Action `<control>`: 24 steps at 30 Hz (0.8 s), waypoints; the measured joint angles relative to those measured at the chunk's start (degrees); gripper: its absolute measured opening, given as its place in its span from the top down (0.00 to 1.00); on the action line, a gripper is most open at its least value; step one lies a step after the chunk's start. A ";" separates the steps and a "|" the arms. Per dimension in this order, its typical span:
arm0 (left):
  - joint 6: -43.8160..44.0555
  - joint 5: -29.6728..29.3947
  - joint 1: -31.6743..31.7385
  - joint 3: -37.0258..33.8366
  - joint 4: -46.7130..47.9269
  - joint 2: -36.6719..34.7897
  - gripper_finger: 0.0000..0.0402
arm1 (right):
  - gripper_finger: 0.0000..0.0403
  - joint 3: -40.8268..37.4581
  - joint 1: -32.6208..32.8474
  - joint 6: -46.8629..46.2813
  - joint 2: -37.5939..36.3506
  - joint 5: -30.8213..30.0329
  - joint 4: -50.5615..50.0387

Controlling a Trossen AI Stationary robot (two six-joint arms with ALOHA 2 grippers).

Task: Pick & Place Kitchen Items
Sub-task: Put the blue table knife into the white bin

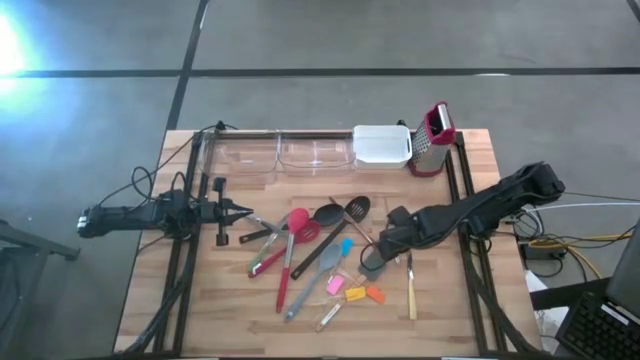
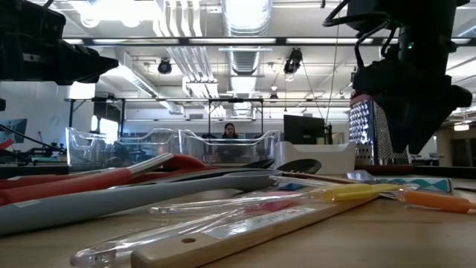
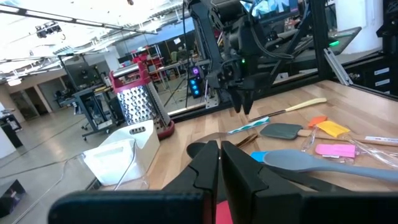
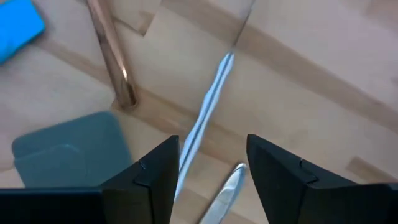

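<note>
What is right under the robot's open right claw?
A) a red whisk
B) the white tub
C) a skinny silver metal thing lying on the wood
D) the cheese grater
C: the right wrist view shows the right gripper open, with a thin silver utensil lying on the table between its fingers.

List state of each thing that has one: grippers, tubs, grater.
Right gripper: open, low over a thin metal utensil lying on the table.
Left gripper: shut, empty, waiting at table's left.
Clear tubs: upright, look empty.
White tub: upright.
Box grater: standing upright.
</note>
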State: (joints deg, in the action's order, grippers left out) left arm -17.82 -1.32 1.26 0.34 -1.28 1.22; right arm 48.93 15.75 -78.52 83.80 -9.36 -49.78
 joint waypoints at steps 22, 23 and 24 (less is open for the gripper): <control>0.00 -0.02 0.00 0.00 -0.09 0.32 0.94 | 0.68 0.52 2.13 0.11 11.43 6.84 6.21; -0.01 -0.02 -0.01 0.00 -0.09 0.32 0.94 | 0.69 0.53 2.13 0.57 11.56 6.81 6.31; -0.01 -0.02 -0.01 0.00 -0.09 0.35 0.94 | 0.71 0.58 2.12 0.91 11.78 6.76 6.39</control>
State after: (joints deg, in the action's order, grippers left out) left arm -17.82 -1.34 1.25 0.34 -1.37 1.57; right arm 49.50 17.87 -77.60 95.58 -2.60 -43.39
